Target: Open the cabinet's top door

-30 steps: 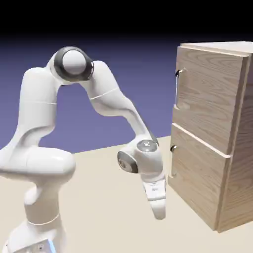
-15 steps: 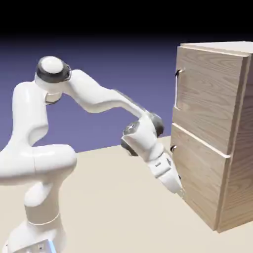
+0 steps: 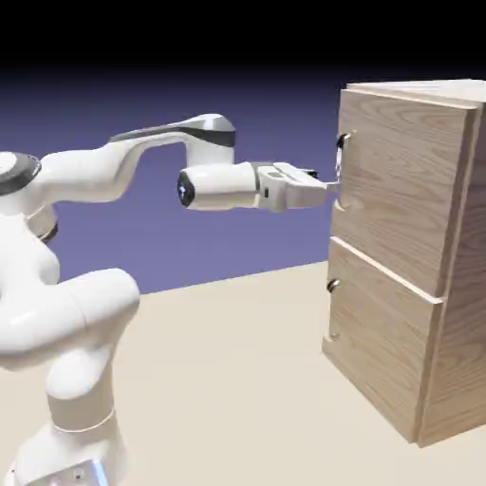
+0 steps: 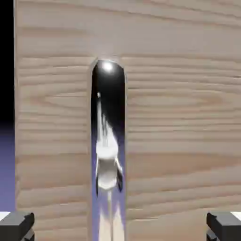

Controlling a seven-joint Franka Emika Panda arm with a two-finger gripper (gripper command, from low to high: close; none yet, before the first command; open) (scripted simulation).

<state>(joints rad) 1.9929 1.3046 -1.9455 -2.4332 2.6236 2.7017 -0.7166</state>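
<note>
Two fingertips [image 4: 17,225] seen wide apart, nothing held; gripper [image 3: 329,186] levelled at handle [image 4: 108,141] of top door [image 3: 399,190], upper half of cabinet [image 3: 446,313]. Handle to be centred between jaws, clamped squarely, then pulled along hinge arc.

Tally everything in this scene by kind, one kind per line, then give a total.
Tall light-wood-grain cabinet: 1
Wood door panels, the larger top door and the shorter lower door: 2
Small curved silver-grey handles, upper and lower: 2
White robot arm: 1
Two-finger gripper, open: 1
Beige table: 1
Total: 8
</note>
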